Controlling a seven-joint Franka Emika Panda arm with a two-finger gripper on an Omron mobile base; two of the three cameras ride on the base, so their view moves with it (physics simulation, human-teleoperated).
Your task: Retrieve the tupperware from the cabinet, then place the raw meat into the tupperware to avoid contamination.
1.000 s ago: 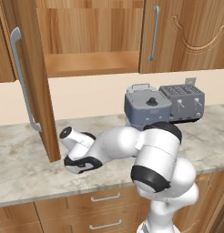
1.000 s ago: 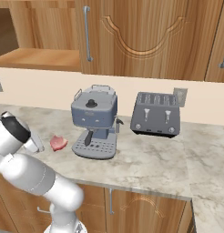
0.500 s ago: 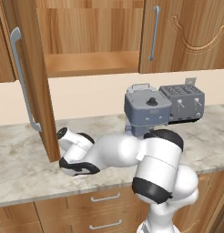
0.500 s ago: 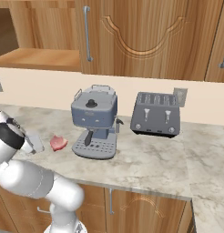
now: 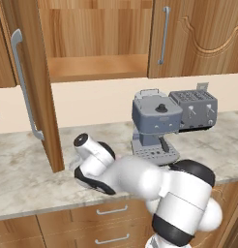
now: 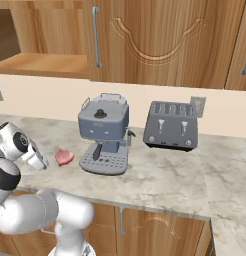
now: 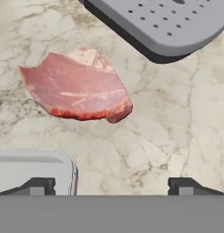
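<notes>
Your marbled surface (image 6: 160,175) runs under wooden wall cabinets, and the cabinet (image 5: 94,43) above the arm stands open with its door swung out, its shelf bare wood. Take the grey coffee machine (image 6: 105,132) as your landmark: the toaster (image 6: 171,125) sits just beside it on one side, and the meat (image 7: 77,86) lies flat on the surface near its drip tray on the other side, touching nothing else. In the hand view your gripper (image 7: 114,186) hangs low over the surface beside the meat with its fingers spread wide apart and nothing between them. A pale plastic corner, likely the tupperware (image 7: 34,170), sits at one fingertip, near the meat but apart from it.
</notes>
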